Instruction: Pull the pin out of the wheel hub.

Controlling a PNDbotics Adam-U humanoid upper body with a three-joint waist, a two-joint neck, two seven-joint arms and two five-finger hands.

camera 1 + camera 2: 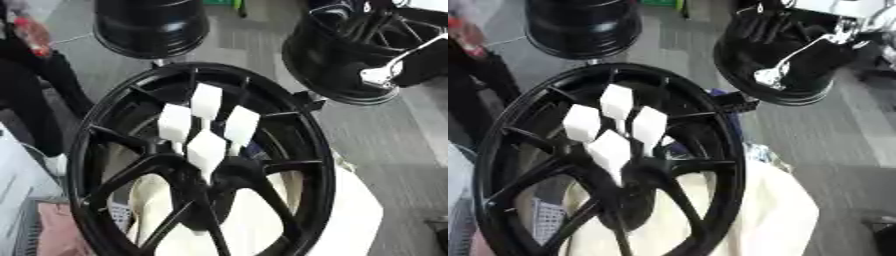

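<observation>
The four white pins [207, 127] stand in the middle of the black wheel hub [315, 150], their long axes pointing up out of the hub towards me. My right hand [381, 75] hangs well apart, beyond the hub; whether its fingers are apart, I cannot tell.

Readable text: none in either view.
White pins [206, 127] on the wheel hub [105, 150]: four blank faces, no print to be made out.
Other black rims [150, 25]: no lettering or brand marks legible.
Numbers, signs: none legible.
</observation>
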